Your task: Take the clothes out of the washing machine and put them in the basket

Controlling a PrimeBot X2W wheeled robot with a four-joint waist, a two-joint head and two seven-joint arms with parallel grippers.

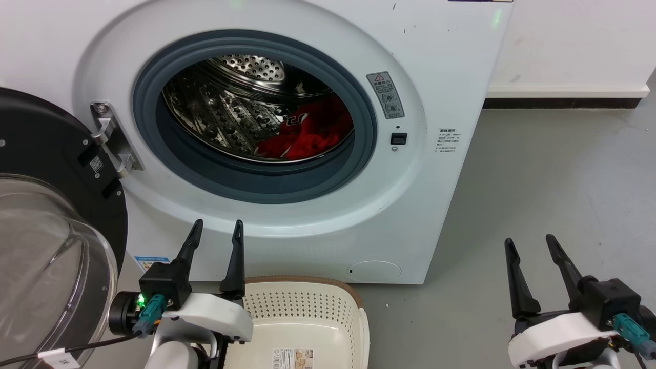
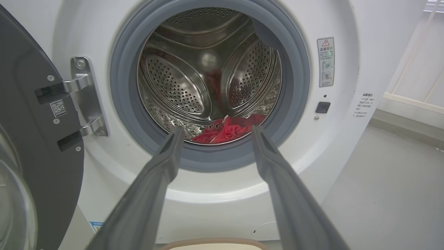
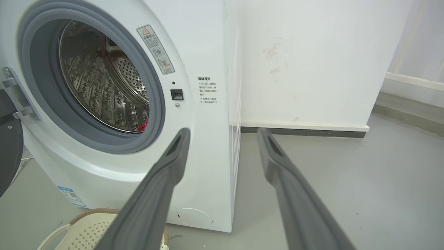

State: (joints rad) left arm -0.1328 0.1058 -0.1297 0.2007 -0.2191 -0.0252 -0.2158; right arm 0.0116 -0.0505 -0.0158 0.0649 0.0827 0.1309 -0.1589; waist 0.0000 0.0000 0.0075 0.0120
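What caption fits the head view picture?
The left gripper and right gripper open before the washing machine; clothes inside, basket below.

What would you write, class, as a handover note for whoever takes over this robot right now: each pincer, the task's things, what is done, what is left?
Left pincer: open, empty, in front of the washing machine, below its porthole.
Right pincer: open, empty, over the floor to the machine's right.
Red garment: lying in the drum, not gripped.
Basket: on the floor before the machine, no clothes seen in it.
Done: door open.
Left: reach in, grasp the garment, pull it out, drop it in the basket.
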